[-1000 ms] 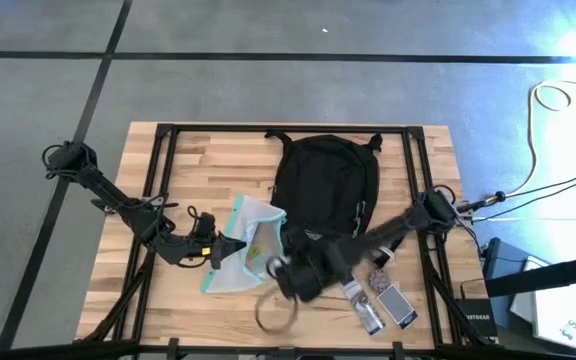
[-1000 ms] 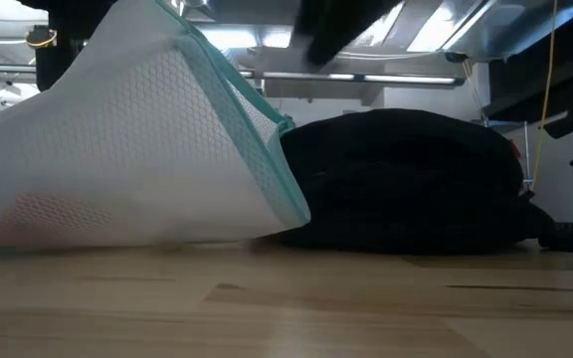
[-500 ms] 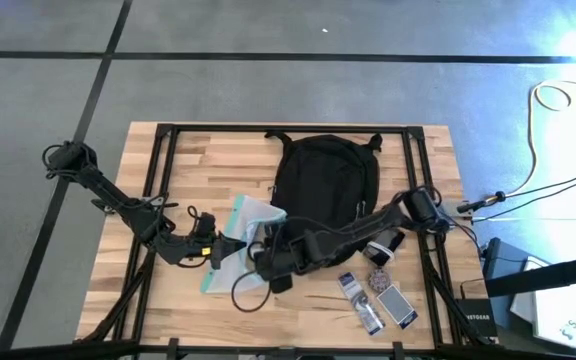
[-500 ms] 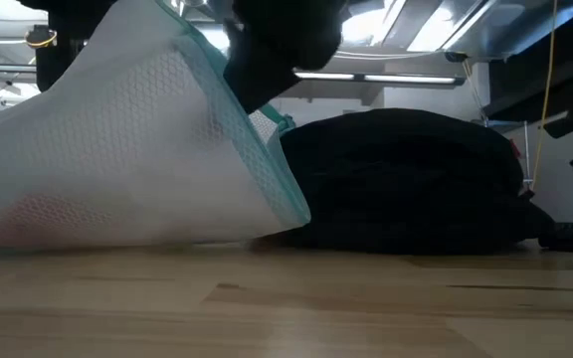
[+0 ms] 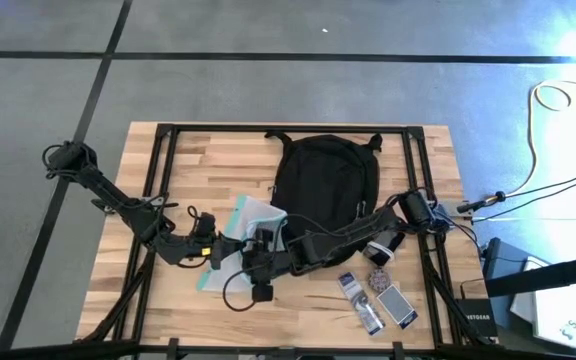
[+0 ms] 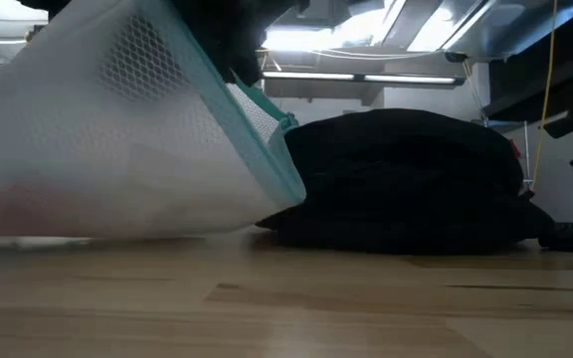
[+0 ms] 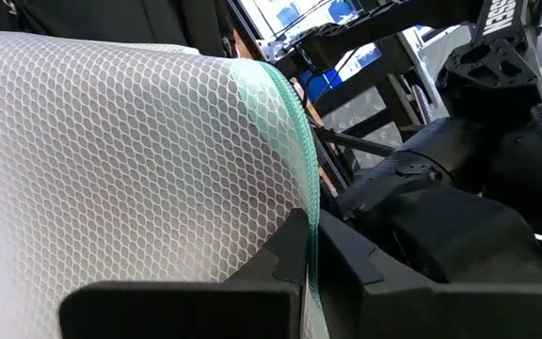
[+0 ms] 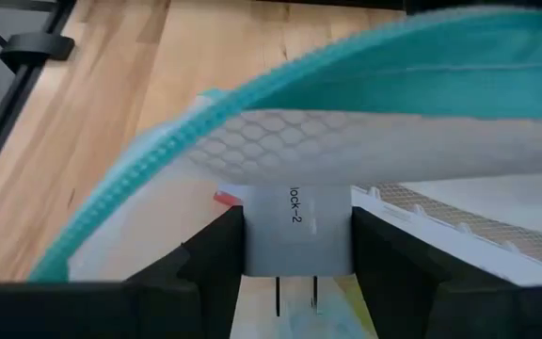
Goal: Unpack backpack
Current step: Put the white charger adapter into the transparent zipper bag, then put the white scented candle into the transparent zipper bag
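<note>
A: While the large black fabric backpack [image 5: 326,186] lies flat at the far middle of the wooden table [image 5: 158,170], where are the grippers?

B: Left gripper [image 5: 218,248] is fully closed, pinching the teal edge of the white mesh pouch [image 5: 246,222]. Right gripper [image 5: 256,258] sits at the pouch mouth, fingers part-way apart, clamping a white plug-in charger block [image 8: 297,232].

A: Other items?

B: Small devices [image 5: 393,303] lie near the table's right front.
</note>
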Controlling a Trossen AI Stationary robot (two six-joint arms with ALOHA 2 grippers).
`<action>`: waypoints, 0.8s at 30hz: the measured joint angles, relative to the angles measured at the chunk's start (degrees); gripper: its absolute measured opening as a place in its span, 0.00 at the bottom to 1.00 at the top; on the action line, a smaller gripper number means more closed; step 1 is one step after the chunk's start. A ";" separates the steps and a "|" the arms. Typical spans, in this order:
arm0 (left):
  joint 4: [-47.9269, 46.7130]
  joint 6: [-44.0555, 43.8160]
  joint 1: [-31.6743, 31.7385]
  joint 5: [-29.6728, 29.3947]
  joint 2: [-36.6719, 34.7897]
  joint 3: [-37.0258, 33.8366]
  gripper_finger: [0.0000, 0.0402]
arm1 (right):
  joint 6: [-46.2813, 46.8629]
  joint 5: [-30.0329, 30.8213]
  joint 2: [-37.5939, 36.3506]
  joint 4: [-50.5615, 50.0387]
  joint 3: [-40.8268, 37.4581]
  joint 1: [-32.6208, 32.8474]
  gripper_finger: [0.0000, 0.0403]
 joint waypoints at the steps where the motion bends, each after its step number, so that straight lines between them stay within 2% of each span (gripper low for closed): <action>1: 0.00 0.11 0.00 0.00 0.00 0.00 0.00 | -0.27 -0.27 0.06 -0.02 0.00 -0.02 0.43; 8: 0.00 0.12 0.00 -0.33 0.00 0.00 0.00 | -2.94 -8.94 1.21 3.01 0.01 -0.03 0.60; 11: 0.00 0.15 -0.02 -0.28 0.00 0.00 0.00 | -2.91 -10.03 1.28 2.59 0.00 0.00 0.66; 13: 0.00 0.14 0.00 -0.33 0.00 0.00 0.00 | -2.68 -10.39 0.62 1.10 0.00 -0.05 0.69; 16: 0.02 0.22 -0.02 -0.28 0.00 0.00 0.00 | -1.55 -14.00 -0.98 -0.63 0.00 -0.09 0.71; 20: 0.11 0.31 0.00 -0.34 -0.01 0.01 0.00 | 1.75 -18.98 -4.43 -8.15 0.04 0.07 0.70; 24: 0.00 0.90 0.02 -0.66 -0.02 0.00 0.00 | 5.22 -16.41 -6.98 -23.20 0.04 1.47 0.68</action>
